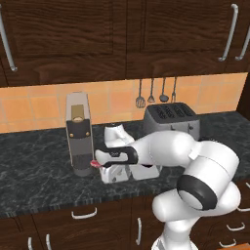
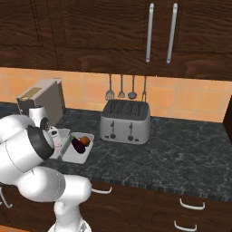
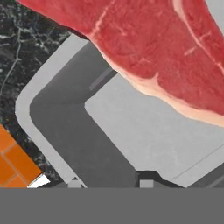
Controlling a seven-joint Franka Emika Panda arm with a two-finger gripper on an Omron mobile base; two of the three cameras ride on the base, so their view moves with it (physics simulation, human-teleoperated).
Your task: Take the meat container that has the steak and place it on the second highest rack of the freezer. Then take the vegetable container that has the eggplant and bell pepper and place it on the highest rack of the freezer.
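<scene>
We see the steak (image 3: 162, 48) lying in its grey meat container (image 3: 52, 113) on the dark marble desk (image 1: 39, 171), close beneath the hand. The fingers (image 3: 146, 183) sit at the container's rim; whether they grip it we cannot tell. From the right, we see the vegetable container (image 2: 68, 156) just beside the arm, holding the dark eggplant (image 2: 78, 146) and the orange-red bell pepper (image 2: 85, 141). A toaster (image 2: 125, 121) stands to its right, a coffee machine (image 1: 79, 133) to the left of the hand.
</scene>
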